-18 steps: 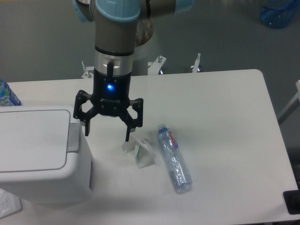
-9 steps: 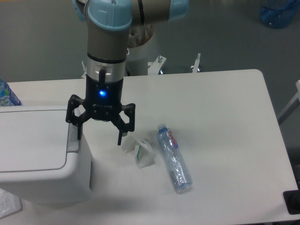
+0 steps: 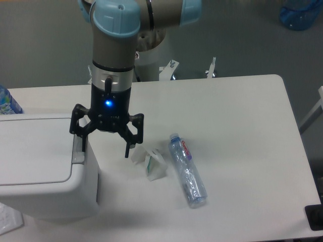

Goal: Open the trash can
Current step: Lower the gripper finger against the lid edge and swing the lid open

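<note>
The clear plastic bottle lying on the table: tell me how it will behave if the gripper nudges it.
The plastic bottle lies on its side on the table, so it would probably roll if pushed across its length. It looks clear and empty, so likely light and easily knocked away. Its thin, crinkled walls would probably dent under a squeeze.

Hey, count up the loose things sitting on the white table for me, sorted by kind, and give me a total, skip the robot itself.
Trash can: 1
Clear plastic bottle lying on its side: 1
Crumpled white scrap: 1
Total: 3
A blue-labelled item at the far left edge and something white at the bottom left corner are cut off, so I left them out.
</note>
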You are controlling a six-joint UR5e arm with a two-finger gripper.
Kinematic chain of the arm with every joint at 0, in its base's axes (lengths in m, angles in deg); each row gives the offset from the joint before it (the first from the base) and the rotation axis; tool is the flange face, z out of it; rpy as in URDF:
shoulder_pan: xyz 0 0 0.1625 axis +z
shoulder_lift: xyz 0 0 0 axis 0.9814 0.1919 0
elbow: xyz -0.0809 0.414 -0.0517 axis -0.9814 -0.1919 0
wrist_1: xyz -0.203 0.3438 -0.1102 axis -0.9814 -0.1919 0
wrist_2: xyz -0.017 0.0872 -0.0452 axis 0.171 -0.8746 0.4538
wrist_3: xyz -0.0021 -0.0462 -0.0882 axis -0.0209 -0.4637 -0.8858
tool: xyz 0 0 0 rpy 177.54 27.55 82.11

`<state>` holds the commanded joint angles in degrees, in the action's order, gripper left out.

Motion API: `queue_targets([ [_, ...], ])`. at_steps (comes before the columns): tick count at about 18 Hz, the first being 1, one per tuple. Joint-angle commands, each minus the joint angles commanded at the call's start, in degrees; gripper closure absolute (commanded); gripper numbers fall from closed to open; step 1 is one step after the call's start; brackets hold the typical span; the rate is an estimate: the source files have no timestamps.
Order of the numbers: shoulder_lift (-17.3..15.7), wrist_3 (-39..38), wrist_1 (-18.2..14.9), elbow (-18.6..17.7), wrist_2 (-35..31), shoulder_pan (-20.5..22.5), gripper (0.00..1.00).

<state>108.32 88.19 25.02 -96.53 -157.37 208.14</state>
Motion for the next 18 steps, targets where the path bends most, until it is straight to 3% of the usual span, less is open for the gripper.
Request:
queue_targets([
  [11, 0.0, 0.0, 0.0, 0.08, 0.0, -0.44, 0.0],
  [16, 0.88, 1.05, 1.32, 5.26, -0.17, -0.27, 0.0],
  [18, 1.23, 3.94, 1.23, 7.02, -4.37, -0.18, 0.0],
])
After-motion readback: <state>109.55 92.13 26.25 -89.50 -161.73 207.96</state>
